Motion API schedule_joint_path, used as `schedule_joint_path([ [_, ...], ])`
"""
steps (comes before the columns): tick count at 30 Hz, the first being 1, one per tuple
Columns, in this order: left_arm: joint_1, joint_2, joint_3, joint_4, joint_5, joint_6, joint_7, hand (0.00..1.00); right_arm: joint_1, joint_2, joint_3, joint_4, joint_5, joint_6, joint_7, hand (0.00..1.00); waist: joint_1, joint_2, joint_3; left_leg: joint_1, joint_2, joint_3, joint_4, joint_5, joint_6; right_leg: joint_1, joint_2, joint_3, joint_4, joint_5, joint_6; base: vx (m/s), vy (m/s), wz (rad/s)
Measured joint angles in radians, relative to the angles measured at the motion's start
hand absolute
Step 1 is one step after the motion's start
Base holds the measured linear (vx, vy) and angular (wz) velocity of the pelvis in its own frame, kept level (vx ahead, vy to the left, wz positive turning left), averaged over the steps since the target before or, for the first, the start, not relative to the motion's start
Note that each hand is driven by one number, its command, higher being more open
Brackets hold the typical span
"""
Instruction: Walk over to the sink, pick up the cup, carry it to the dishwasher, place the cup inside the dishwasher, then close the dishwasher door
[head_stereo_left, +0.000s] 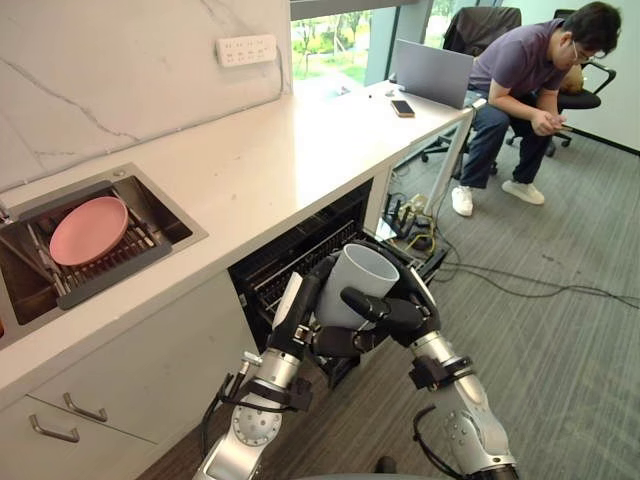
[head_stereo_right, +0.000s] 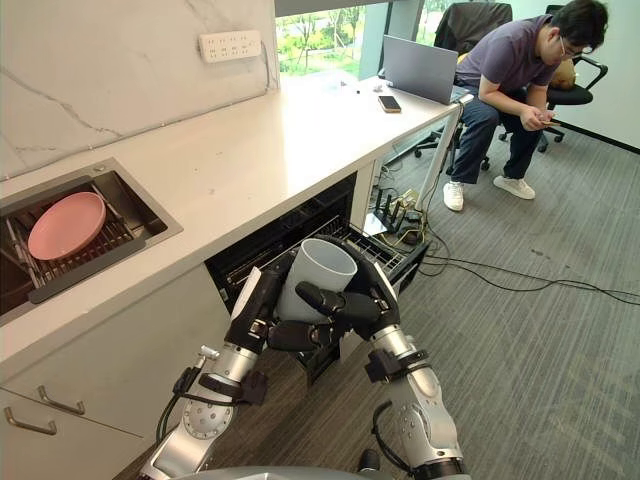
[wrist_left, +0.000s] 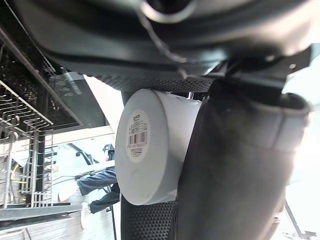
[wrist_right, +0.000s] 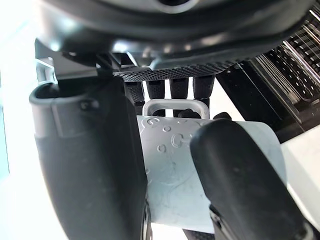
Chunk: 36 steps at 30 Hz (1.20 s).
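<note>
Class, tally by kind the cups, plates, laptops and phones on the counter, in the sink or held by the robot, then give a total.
cup: 1
pink plate: 1
laptop: 1
phone: 1
Total: 4

my left hand (head_stereo_left: 303, 305): dark matte shell, with a white panel along its back. my right hand (head_stereo_left: 400, 315): same dark casing, thick rounded thumb. both palms carry a fine dotted grip texture, clear in the wrist views. the fingers (wrist_right: 156, 90) have the same pattern. left arm (head_stereo_left: 250, 430): silver-grey, round joint cap with small screws, black clamp band at the wrist, thin black cables looping off it. right arm (head_stereo_left: 470, 435): silver-grey, black wrist collar, one black cable curving along its inner side.
</note>
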<state>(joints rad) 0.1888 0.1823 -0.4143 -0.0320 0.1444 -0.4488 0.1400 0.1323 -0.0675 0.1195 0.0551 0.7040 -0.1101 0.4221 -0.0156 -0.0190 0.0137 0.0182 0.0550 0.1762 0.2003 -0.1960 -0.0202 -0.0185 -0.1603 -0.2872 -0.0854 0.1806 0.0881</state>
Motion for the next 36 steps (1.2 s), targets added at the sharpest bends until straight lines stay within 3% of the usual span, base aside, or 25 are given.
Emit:
schedule_joint_path([
  [8,0.011,-0.038,0.013,0.01,0.003,-0.037,0.0,1.0,0.018,0.1,0.002,0.057,0.176,0.005,0.009,0.0,0.002,0.0,0.0,0.016,-0.001,-0.007,-0.043,0.027,-0.006,0.002,0.002,-0.014,0.0,-0.004,-0.005,-0.01,-0.015,0.02],
  [18,0.027,-0.046,0.018,0.042,0.003,-0.041,-0.001,1.0,0.02,0.122,0.024,0.127,0.267,0.008,0.006,0.0,0.013,-0.003,0.001,0.037,-0.003,-0.026,-0.08,0.04,-0.006,0.019,0.001,-0.037,0.0,-0.013,-0.001,0.0,-0.005,0.06],
  [36,0.042,-0.092,0.057,0.067,-0.01,-0.027,-0.065,1.0,0.017,0.121,0.034,0.135,0.277,0.001,-0.065,0.0,0.03,-0.012,0.008,0.052,-0.003,-0.046,-0.109,0.057,-0.01,0.038,0.0,-0.06,0.001,-0.021,0.001,-0.01,-0.006,0.04],
])
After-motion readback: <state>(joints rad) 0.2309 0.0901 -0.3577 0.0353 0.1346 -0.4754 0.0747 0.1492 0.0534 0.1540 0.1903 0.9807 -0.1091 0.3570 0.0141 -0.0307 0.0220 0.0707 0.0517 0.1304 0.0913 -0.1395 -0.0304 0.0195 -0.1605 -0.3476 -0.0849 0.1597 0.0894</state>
